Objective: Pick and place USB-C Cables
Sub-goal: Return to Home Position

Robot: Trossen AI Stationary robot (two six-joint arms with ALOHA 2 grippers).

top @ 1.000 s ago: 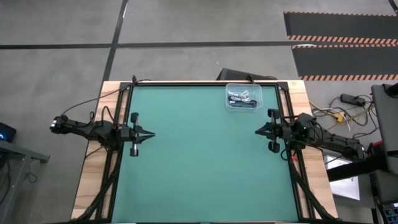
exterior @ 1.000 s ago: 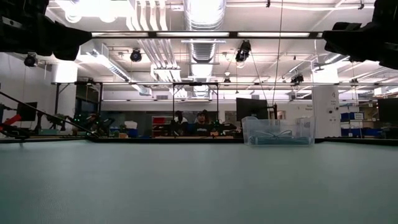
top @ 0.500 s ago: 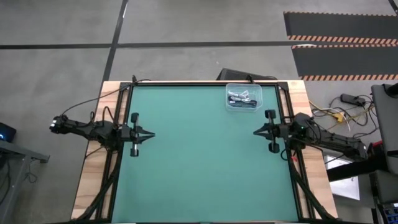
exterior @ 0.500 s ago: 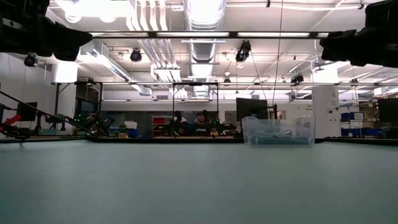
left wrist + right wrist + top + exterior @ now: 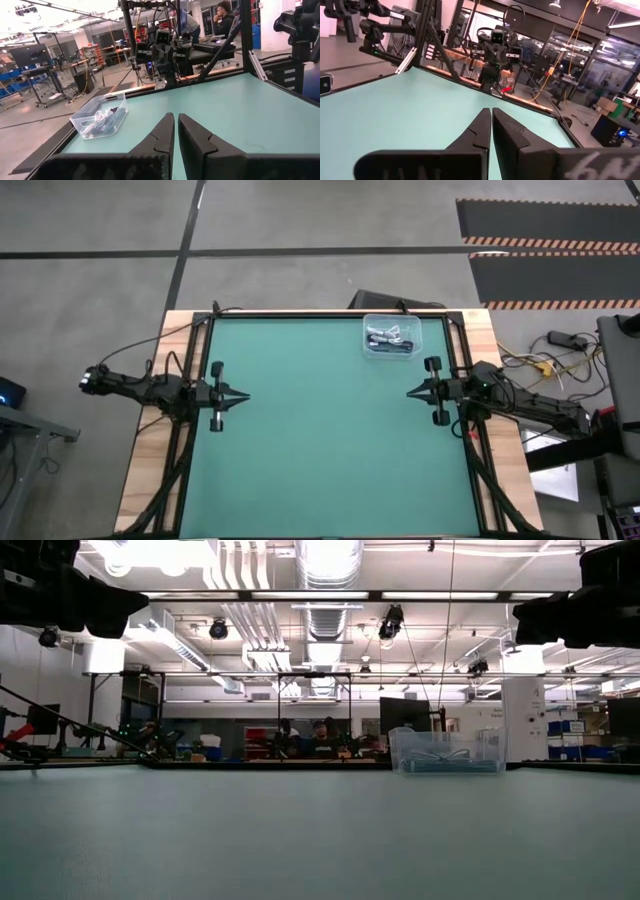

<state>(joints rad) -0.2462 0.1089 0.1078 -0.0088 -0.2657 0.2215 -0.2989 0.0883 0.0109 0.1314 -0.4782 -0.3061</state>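
Note:
The USB-C cables (image 5: 390, 338) lie bundled in a clear plastic box (image 5: 415, 330) near the table's far right corner. Pale grey and dark ones show among them, but I cannot tell them apart one by one. The box (image 5: 80, 119) and cables (image 5: 102, 120) also show in the left wrist view, and the box (image 5: 447, 751) in the low view. My left gripper (image 5: 243, 396) hovers shut near the table's left edge, pointing right. My right gripper (image 5: 410, 392) hovers shut near the right edge, just nearer than the box, pointing left. Their shut fingers show in the wrist views (image 5: 175, 117) (image 5: 491, 112).
The green mat (image 5: 320, 440) lies between the two grippers. Black frame rails (image 5: 200, 330) run along the table's edges. Beyond the far edge there are people (image 5: 322, 732) and workshop equipment. The opposite arm (image 5: 495, 50) shows across the table in each wrist view.
My right gripper has crept a little toward the table's left, staying shut and sinking slightly. The left arm and the box of cables have kept still.

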